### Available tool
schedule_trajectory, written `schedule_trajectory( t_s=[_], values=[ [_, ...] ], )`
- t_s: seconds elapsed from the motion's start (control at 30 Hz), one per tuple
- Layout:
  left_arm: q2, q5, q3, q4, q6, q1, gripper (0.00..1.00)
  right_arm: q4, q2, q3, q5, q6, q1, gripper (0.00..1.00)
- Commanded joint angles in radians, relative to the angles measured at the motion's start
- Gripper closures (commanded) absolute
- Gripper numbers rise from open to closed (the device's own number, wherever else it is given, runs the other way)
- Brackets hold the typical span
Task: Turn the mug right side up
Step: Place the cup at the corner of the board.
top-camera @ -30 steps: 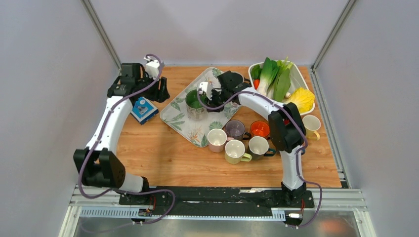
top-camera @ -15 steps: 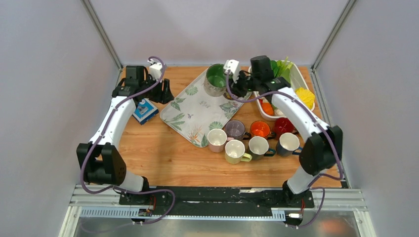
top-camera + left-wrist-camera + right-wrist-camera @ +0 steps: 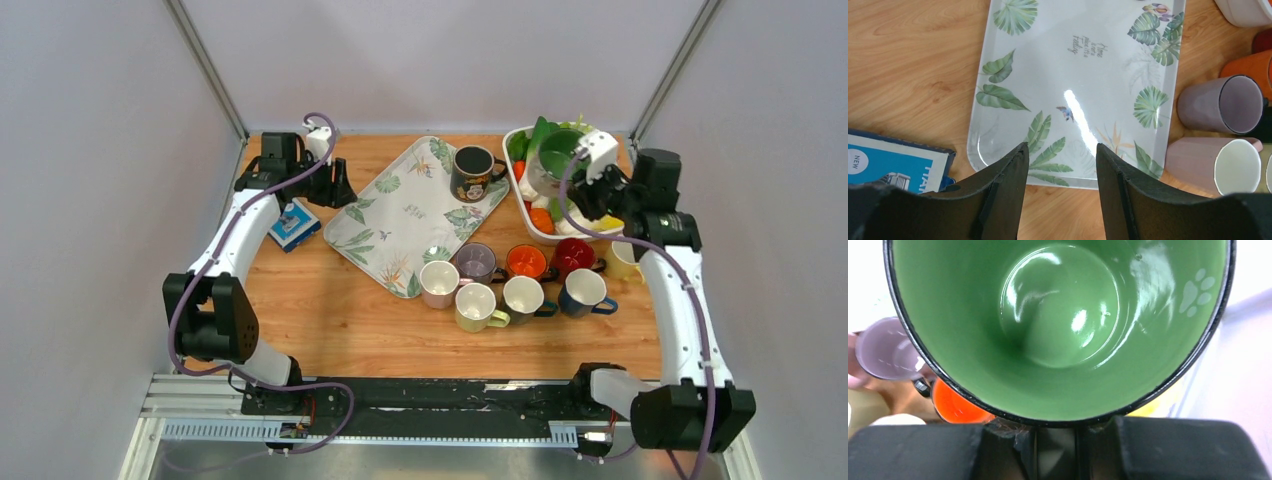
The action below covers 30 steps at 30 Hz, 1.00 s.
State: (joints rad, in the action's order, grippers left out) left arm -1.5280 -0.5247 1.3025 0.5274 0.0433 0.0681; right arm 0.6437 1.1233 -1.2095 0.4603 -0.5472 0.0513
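tray (image 3: 400,215): leaf-printed, lying askew on the wooden table (image 3: 330,310); every place below is read from it
right arm: rises from its base well off the tray's near right, runs up the table's right edge, and bends at the wrist back toward the tray
right gripper (image 3: 578,178): raised well right of the tray's far corner, over the white bin (image 3: 521,199); fingers clenched on the handle of the green-lined mug
green-lined mug (image 3: 552,158): held off the table, right of the tray and above the bin, tilted, its mouth showing to both the overhead and the wrist camera; a pale paw print is on the inner wall
left arm: reaches forward from its base along the tray's left side, elbow low and near, wrist turned in toward the tray
left gripper (image 3: 335,187): hangs over the tray's left edge; fingers spread with nothing between them, the wrist view showing the tray's rim in the gap
black mug (image 3: 470,172): upright on the tray's far right corner
bin contents: leafy greens (image 3: 540,132) and an orange piece (image 3: 541,218), right of the tray
pink mug (image 3: 437,283): mouth up, just beside the tray's near right edge
purple mug (image 3: 476,262): mouth up, next to the pink mug
orange mug (image 3: 525,260): mouth up, farther right of the tray, with more mugs around it
blue box (image 3: 293,222): flat on the table just beside the tray's left corner
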Motion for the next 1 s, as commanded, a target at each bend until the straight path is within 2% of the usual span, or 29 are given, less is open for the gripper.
schedule_trajectory(
  t_s=[0.0,0.17,0.37,0.63,0.97],
  values=[
    [0.01,-0.02,0.025,-0.033,-0.016,0.0,0.41,0.015,-0.177,0.003,-0.047,0.011,0.113,1.0],
    [0.023,-0.015,-0.012,-0.073,-0.027,0.0,0.41,0.152,-0.29,0.049,-0.099,-0.004,0.192,1.0],
    [0.021,-0.04,-0.041,-0.096,-0.03,0.001,0.41,0.225,-0.387,0.151,-0.207,-0.007,0.261,1.0],
    [0.07,-0.046,-0.114,-0.146,0.003,0.0,0.42,0.268,-0.368,0.18,-0.215,0.042,0.39,1.0],
    [0.154,-0.042,-0.234,-0.204,0.004,-0.002,0.42,0.299,-0.369,0.22,-0.222,-0.037,0.528,1.0]
  ],
)
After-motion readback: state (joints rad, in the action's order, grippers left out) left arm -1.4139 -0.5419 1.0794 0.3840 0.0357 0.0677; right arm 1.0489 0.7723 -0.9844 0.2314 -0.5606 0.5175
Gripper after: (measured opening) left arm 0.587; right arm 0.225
